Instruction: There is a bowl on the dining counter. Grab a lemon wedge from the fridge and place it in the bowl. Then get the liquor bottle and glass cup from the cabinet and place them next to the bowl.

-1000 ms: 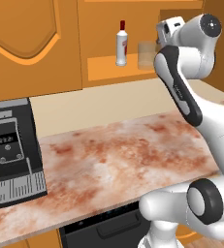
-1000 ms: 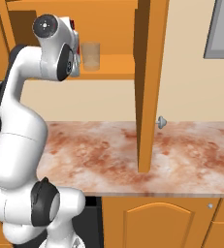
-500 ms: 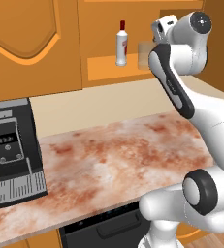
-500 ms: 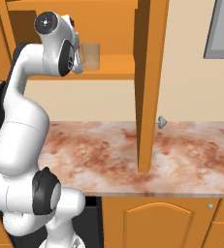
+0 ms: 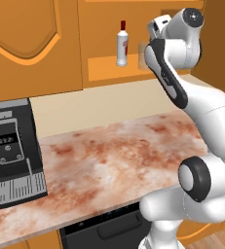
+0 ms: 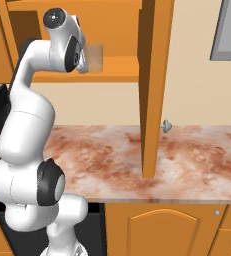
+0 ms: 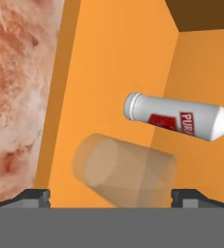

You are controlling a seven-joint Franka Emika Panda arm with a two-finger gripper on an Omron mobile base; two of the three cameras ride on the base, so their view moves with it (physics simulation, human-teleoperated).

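Glass cup (image 7: pixel 124 173) (see-through), liquor bottle (image 7: pixel 179 116), cabinet shelf (image 7: pixel 99 72)

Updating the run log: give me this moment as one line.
stage: reaching into cabinet | gripper: open, empty | nearest: clear glass cup on shelf | white red-labelled liquor bottle: upright on shelf, untouched

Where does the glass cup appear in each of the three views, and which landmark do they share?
Left base view: glass cup at upper right, mostly behind the arm.
Right base view: upper left, on the cabinet shelf.
Hand view: lower centre, beside the liquor bottle.
Shared landmark: the cabinet shelf.
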